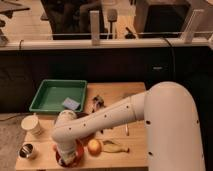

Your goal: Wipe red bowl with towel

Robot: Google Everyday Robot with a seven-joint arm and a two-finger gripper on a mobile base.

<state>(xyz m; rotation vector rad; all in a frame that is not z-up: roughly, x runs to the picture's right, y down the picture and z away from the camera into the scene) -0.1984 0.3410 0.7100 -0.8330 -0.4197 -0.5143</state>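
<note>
The red bowl sits near the front left of the wooden table, with only parts of its red-orange rim showing. My gripper points straight down into the bowl at the end of the white arm and covers most of it. Something pale shows under the gripper inside the bowl; I cannot tell whether it is the towel or part of the gripper.
An orange-yellow fruit and a banana peel lie just right of the bowl. A white paper cup and a small metal cup stand to its left. A green tray holds a blue sponge. A dark object lies beside the tray.
</note>
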